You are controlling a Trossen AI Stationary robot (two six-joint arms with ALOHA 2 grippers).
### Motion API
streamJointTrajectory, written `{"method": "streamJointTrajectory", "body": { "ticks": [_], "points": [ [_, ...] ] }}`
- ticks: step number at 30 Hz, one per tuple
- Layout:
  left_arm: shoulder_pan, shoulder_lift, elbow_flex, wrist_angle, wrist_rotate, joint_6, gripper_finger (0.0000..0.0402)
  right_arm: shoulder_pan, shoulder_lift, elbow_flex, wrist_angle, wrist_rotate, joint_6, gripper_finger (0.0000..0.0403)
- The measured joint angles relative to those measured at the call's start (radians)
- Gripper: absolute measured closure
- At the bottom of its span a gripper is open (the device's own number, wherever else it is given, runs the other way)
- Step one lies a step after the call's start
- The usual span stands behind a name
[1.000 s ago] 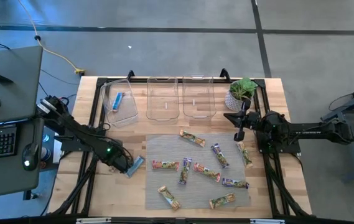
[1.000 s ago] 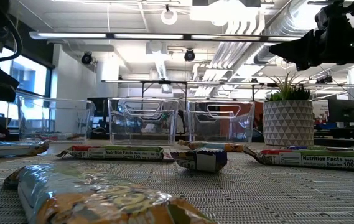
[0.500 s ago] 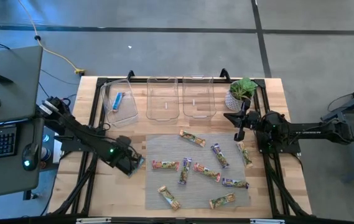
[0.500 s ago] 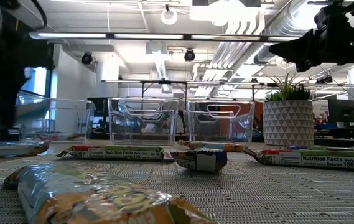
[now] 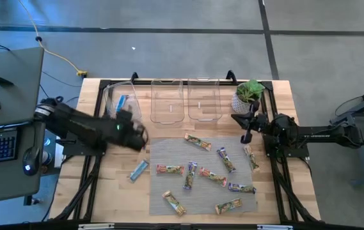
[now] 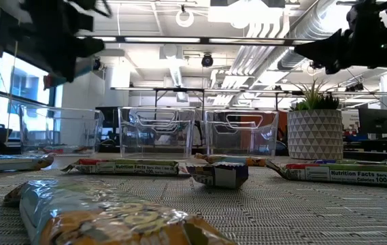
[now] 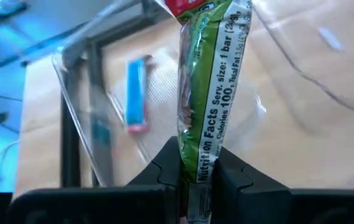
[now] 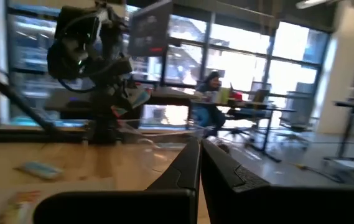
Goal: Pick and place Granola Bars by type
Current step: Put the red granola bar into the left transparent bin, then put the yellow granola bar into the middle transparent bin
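My left gripper (image 5: 140, 134) hangs above the wood at the near right corner of the left clear bin (image 5: 109, 96), shut on a green-and-red granola bar (image 7: 204, 87). A blue bar (image 5: 122, 103) lies inside that bin. Another blue bar (image 5: 139, 169) lies flat on the wood left of the grey mat (image 5: 169, 153). Several more bars (image 5: 212, 177) are scattered flat on the mat. My right gripper (image 5: 247, 137) waits shut above the mat's far right corner. My left gripper pinches one end of the green-and-red bar (image 7: 196, 169) between its two fingers. The bar runs straight on from the fingers, along them, its red end (image 7: 192, 6) farthest out. The fingers slant downward toward the far edge. The bar is lifted clear of the table.
Two more clear bins (image 5: 167, 102) (image 5: 204, 101) stand in a row right of the left one. A potted plant (image 5: 249, 94) sits at the far right, just beyond my right gripper. Bare wood lies left of the mat.
My left gripper has risen from the wood beside the blue bar and swung toward the far edge, up to the left bin's near corner, tipping as it went. A bar rides in it, lifted clear. The blue bar stays on the wood.
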Motion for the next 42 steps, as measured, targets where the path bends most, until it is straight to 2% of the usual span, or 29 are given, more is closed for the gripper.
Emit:
{"method": "streamJointTrajectory", "body": {
  "ticks": [4,10,13,17,21,24,29,34,40,42],
  "points": [
    [0.201,-0.003,-0.002,-0.001,0.001,0.122,0.0363,0.000,0.009,0.000,0.038,0.077,-0.023,0.0402],
    [0.485,0.006,-0.002,0.042,0.013,0.231,0.0362,0.000,0.009,0.000,0.068,0.124,-0.063,0.0402],
    [0.582,0.006,-0.022,0.130,0.035,0.337,0.0362,0.000,0.009,0.000,0.067,0.163,-0.062,0.0402],
    [0.679,0.006,-0.077,0.305,0.110,0.502,0.0359,0.000,0.009,0.000,0.068,0.148,-0.063,0.0402],
    [0.742,0.007,-0.147,0.519,0.198,0.662,0.0334,-0.001,0.009,0.000,0.066,0.138,-0.043,0.0402],
    [0.771,0.007,-0.183,0.614,0.219,0.711,0.0310,-0.001,0.009,0.000,0.061,0.118,-0.035,0.0402],
    [0.796,0.006,-0.197,0.636,0.218,0.714,0.0282,-0.001,0.009,0.000,0.059,0.040,0.009,0.0402],
    [0.797,0.006,-0.197,0.646,0.218,0.768,0.0272,-0.001,0.009,0.000,0.059,-0.003,0.009,0.0402],
    [0.797,0.006,-0.191,0.720,0.268,0.897,0.0270,0.000,0.009,0.002,0.060,-0.200,0.038,0.0402],
    [0.797,0.006,-0.162,0.709,0.265,0.935,0.0270,0.000,0.009,0.017,0.059,-0.218,0.038,0.0402]
  ]
}}
